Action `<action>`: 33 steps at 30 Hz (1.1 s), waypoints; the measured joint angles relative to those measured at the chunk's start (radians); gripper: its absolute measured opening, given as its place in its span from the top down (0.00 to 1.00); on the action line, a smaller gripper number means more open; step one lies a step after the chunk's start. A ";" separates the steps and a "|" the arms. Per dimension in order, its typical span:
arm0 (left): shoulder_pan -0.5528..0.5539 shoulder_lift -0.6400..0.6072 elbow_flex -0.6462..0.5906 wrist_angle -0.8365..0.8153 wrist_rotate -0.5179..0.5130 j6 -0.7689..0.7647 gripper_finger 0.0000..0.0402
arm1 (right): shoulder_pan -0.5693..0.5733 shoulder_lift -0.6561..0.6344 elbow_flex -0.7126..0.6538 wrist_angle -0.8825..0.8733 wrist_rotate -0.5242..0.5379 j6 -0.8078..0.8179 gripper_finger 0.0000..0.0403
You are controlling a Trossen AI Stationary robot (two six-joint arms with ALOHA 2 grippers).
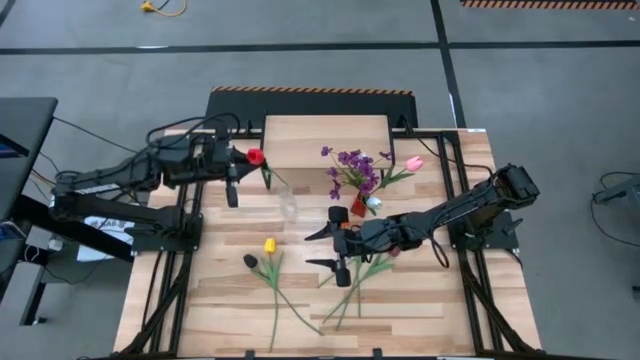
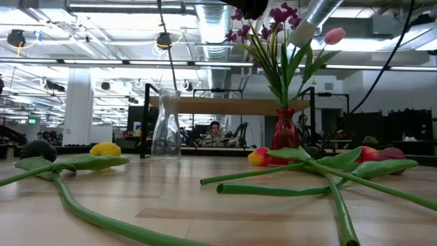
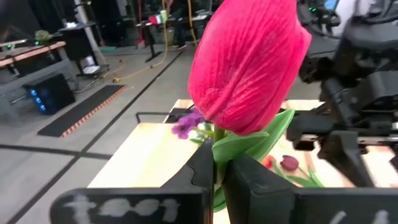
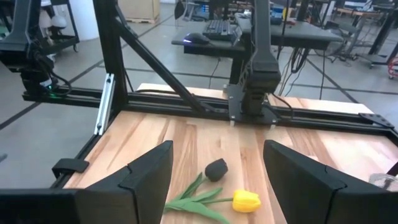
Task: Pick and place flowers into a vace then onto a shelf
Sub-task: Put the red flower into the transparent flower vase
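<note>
My left gripper (image 1: 245, 158) is shut on a red tulip (image 1: 255, 156), above the table's far left part, beside the shelf (image 1: 325, 140). Its head (image 3: 249, 62) fills the left wrist view. A clear glass vase (image 1: 288, 205) stands just below and looks empty in the low view (image 2: 166, 126). A red vase (image 1: 358, 207) holds the purple sprig (image 1: 352, 165), a pink tulip (image 1: 414, 163) and a white one. My right gripper (image 1: 328, 250) is open above the table's middle. A yellow tulip (image 4: 245, 200) and a black one (image 4: 216, 168) lie ahead of it. My left gripper pinches the red tulip's green stem just under the head (image 3: 219, 140) between its two fingers (image 3: 202, 171). The fingers come roughly level from the table's left and lie across the stem. The flower is lifted clear, its stem (image 1: 272, 178) slanting down toward the clear vase.
More tulips (image 1: 370, 265) lie with crossed stems under and beside my right gripper; orange and red heads (image 2: 259, 157) show in the low view. The yellow and black tulips' stems (image 1: 275, 300) run toward the near edge. Black frame rails border the table's sides.
</note>
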 joint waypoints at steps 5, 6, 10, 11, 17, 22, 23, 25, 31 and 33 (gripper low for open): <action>0.024 0.014 0.000 -0.029 -0.001 -0.024 1.00 | 0.000 0.000 0.000 -0.003 0.000 0.000 0.40; 0.025 0.015 0.000 -0.035 0.000 -0.025 1.00 | 0.000 0.000 0.000 -0.003 0.000 0.000 0.40; 0.025 0.014 0.000 -0.037 0.002 -0.029 1.00 | 0.000 0.000 0.000 -0.003 0.000 0.000 0.40; 0.025 0.014 0.000 -0.038 0.002 -0.032 1.00 | 0.000 0.000 0.000 -0.003 0.000 0.000 0.40; 0.025 0.014 0.000 -0.038 0.002 -0.036 1.00 | 0.000 0.000 0.000 -0.003 0.000 0.000 0.40; 0.025 0.014 0.000 -0.036 0.001 -0.045 0.96 | 0.000 0.000 0.000 -0.003 0.000 0.001 0.40; 0.025 0.014 0.000 -0.036 0.000 -0.051 0.94 | 0.000 0.000 0.000 -0.003 0.000 0.001 0.40; 0.025 0.014 0.000 -0.037 0.000 -0.058 0.90 | 0.000 0.000 0.000 -0.003 0.000 0.001 0.40; 0.025 0.014 0.000 -0.083 0.000 -0.082 0.74 | 0.000 0.000 0.000 -0.004 0.000 0.001 0.40; 0.025 0.014 0.000 -0.086 0.000 -0.089 0.69 | 0.000 0.000 0.000 -0.008 0.000 0.001 0.40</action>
